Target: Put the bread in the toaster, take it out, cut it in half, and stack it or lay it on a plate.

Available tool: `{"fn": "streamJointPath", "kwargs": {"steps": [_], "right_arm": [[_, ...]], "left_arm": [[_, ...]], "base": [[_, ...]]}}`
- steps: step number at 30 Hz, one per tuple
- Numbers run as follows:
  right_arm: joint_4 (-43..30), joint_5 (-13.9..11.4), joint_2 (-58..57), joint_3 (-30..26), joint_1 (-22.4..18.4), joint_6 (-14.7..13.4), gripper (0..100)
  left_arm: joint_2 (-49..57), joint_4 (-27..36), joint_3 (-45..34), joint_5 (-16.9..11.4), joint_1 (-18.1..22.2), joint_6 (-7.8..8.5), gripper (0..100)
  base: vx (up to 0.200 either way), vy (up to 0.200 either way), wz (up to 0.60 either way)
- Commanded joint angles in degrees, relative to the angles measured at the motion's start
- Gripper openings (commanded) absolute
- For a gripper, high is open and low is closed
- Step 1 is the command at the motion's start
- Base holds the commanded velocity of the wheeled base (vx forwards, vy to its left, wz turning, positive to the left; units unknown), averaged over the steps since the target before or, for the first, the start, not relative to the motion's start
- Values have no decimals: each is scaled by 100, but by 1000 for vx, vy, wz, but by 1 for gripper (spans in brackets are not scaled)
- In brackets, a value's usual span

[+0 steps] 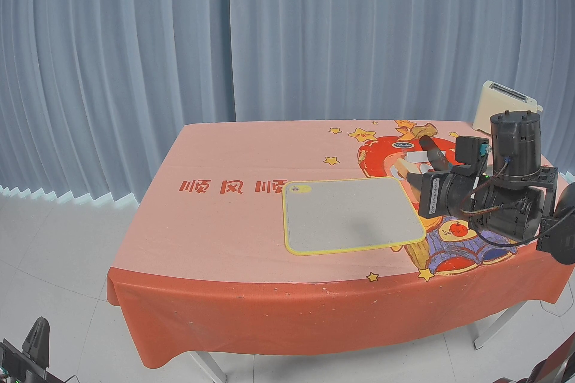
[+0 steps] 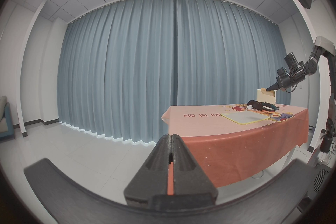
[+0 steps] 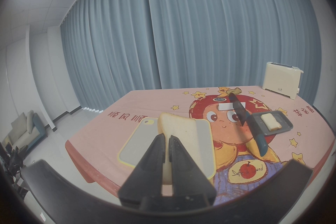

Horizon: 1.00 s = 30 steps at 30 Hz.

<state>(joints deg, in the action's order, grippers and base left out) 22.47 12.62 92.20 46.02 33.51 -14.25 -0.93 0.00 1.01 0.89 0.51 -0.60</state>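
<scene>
board [image 1: 350, 215] on table [image 1: 239, 222] | knife [image 3: 245, 118] right of board | tray [image 3: 286, 122] beside knife | toaster [image 1: 503, 106] far-right corner

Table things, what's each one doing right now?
Bread: upright, pinched in the right end effector.
Right end effector: shut on bread.
Left end effector: shut, empty.
Toaster: upright, nothing sticking out.
Knife: lying flat by the tray.
Tray: holds one small pale piece.
Cutting board: flat, bare.

Head camera looks down, wrist cameras sidelong; all share the table [image 1: 239, 222].
</scene>
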Motion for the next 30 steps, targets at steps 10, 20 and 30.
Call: {"fn": "streamJointPath", "kwargs": {"steps": [10,20,30], "right_arm": [[3,21,-44,-14,-3,10,0],[3,21,-281,4,-47,1,0],[3,21,-387,-5,-187,19,0]], "left_arm": [[93,0,-101,-1,2,-11,0],[93,0,-101,-1,2,-11,0],[93,0,-101,-1,2,-11,0]], "base": [[0,-200,0],[0,-200,0],[0,-140,0]]}}
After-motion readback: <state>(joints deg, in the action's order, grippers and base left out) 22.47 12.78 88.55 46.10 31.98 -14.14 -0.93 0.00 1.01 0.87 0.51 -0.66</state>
